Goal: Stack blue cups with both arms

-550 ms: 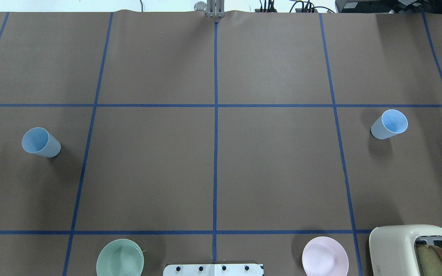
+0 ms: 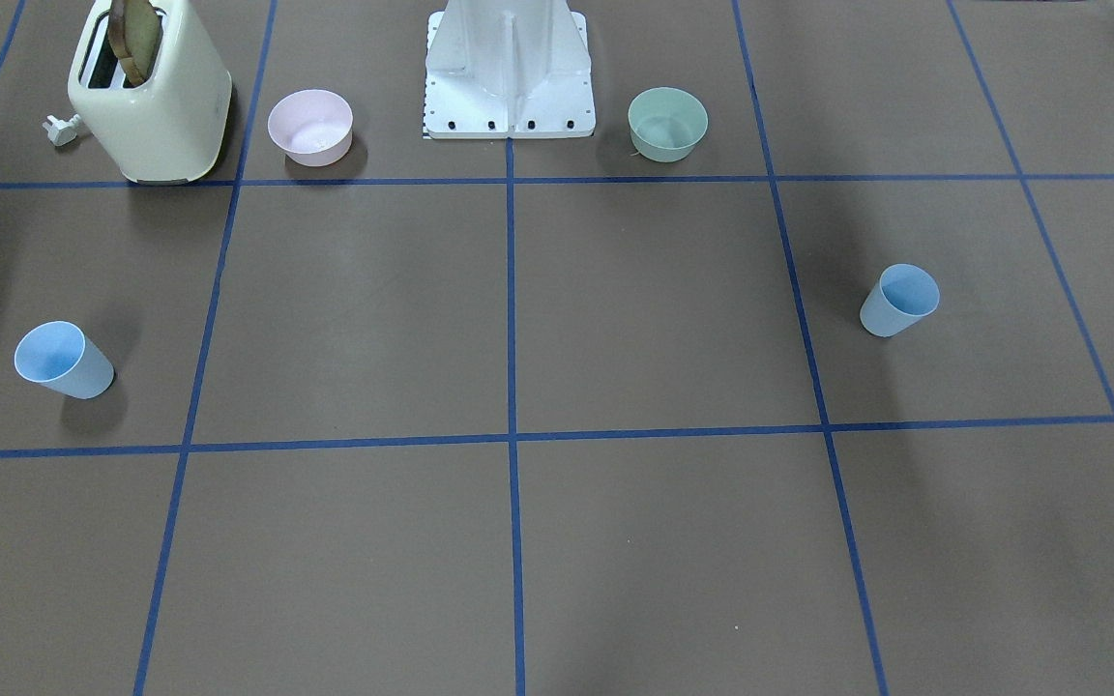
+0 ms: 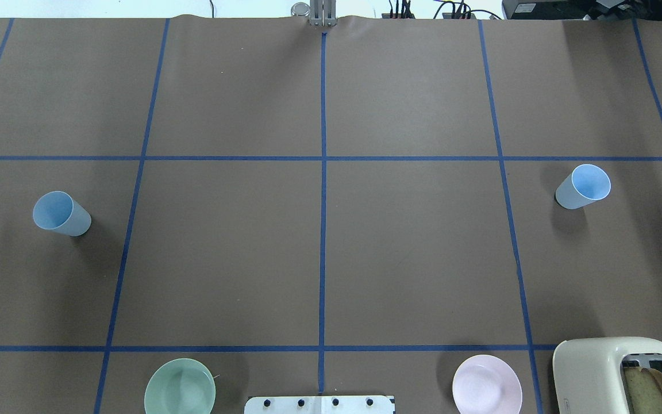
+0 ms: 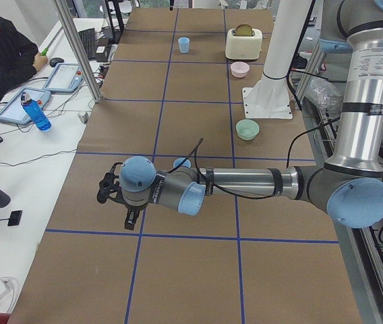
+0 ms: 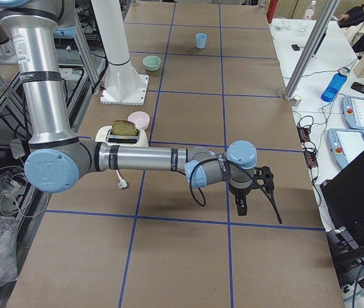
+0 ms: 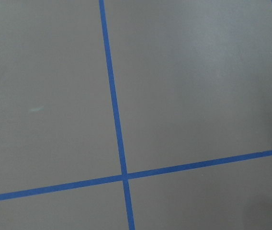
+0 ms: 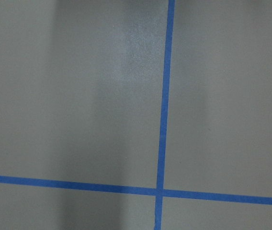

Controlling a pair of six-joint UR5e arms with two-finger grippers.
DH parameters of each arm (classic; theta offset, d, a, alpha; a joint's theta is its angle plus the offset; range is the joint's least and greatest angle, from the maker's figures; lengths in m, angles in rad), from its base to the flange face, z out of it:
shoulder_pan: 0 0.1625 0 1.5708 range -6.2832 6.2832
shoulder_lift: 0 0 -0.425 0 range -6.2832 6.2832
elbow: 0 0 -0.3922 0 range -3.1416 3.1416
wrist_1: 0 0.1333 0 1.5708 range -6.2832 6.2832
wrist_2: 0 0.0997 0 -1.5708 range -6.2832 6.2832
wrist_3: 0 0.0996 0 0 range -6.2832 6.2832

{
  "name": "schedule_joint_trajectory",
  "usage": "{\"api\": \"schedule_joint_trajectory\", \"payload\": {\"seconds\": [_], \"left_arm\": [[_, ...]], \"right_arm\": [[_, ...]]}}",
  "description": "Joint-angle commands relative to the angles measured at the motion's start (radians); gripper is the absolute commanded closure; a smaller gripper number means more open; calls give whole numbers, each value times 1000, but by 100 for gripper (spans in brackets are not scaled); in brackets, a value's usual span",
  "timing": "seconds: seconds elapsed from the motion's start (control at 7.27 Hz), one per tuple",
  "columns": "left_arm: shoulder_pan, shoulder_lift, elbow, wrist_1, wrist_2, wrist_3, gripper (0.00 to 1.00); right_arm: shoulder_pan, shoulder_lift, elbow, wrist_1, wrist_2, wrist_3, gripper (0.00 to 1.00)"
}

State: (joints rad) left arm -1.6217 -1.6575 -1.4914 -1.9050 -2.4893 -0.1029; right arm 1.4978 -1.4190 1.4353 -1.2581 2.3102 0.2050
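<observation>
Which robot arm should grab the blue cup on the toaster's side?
The right arm. That blue cup stands on the robot's right side, like the toaster. In the right side view the right gripper hangs out over that end, while the other blue cup sits far across on the left.

The left cup (image 3: 62,214) and right cup (image 3: 582,187) stand at opposite tabletop (image 3: 319,247) ends (well apart); nearer the robot, left bowl (image 3: 180,387) and right bowl (image 3: 487,384) flank the pedestal (image 3: 319,404), toaster (image 3: 595,374) outermost right.
</observation>
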Motion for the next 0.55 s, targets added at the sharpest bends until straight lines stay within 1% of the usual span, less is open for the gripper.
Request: {"api": "schedule_joint_trajectory", "payload": {"seconds": [0.0, 0.14, 0.28, 0.41], "left_arm": [[46, -18, -53, -5, 21, -133, 2], [96, -22, -84, -8, 27, -199, 2], [158, -16, -124, -9, 35, -260, 2], [214, -7, -157, -12, 81, -285, 2]], "right_arm": [[-45, 18, 27, 0, 20, 132, 0], [-97, 8, 87, 0, 29, 216, 0], [-152, -20, 140, 26, 29, 275, 0], [-184, -52, 152, 95, 28, 337, 0]]}}
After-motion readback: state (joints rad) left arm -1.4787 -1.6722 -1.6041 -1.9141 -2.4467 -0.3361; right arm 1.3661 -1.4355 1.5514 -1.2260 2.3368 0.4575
